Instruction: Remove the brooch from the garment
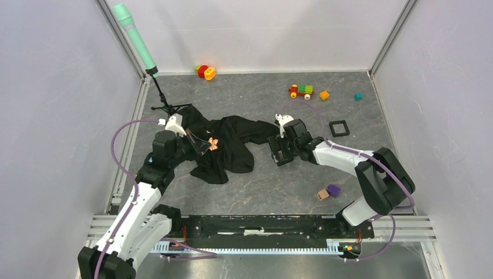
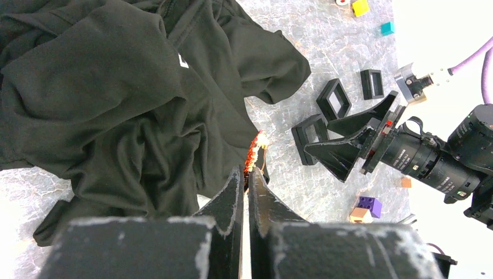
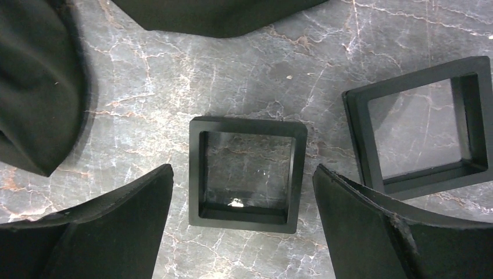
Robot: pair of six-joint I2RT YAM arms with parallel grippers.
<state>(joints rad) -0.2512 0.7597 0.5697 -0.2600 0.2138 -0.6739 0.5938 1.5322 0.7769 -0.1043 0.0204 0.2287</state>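
Presently, nearest the bases, the left gripper (image 2: 249, 174) has its jaws pressed together, and as far as the left wrist view shows they meet on the near end of the brooch (image 2: 256, 150). This small orange-to-cream pin projects just beyond the tips. It is seen against the garment (image 2: 116, 104), which is heaped in a crumpled black pile on the table (image 1: 273, 186). Whether the pin is free of the cloth cannot be told, nor whether the draw-off is done. The hold is slight, so a twist could lose the piece. Farther across, the right gripper (image 3: 243, 170) stands spread wide and holds nothing. It hangs over a black square frame (image 3: 247, 216), with a second frame (image 3: 356, 133) just beside. It is apart from the cloth and gives no restraint. A toy train (image 1: 302, 90) lies beyond, well apart.
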